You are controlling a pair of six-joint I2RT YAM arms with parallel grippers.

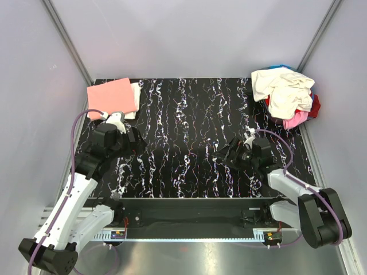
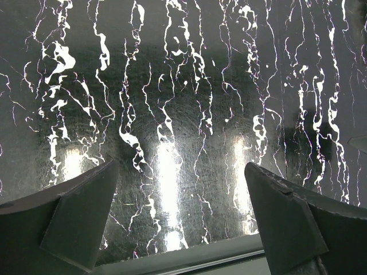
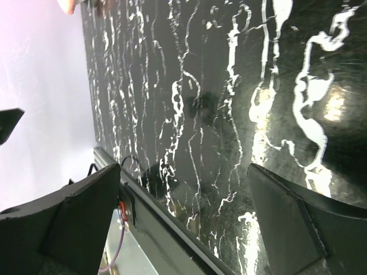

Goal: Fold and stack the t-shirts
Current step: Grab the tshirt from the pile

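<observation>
salmon-pink shirt folded flat; cream shirt crumpled | left gripper, right gripper spread, empty

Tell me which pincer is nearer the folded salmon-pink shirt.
Left. The left pincer hovers just on the near side of the folded salmon-pink shirt in the far-left corner. The right pincer is well across the table, right of centre.

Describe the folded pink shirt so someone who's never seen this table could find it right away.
Start at the black marbled table and go to its far left corner. The salmon-pink shirt lies there, folded flat on a white shirt peeking out on its right. The other shirts are a crumpled heap in the far right corner.
</observation>
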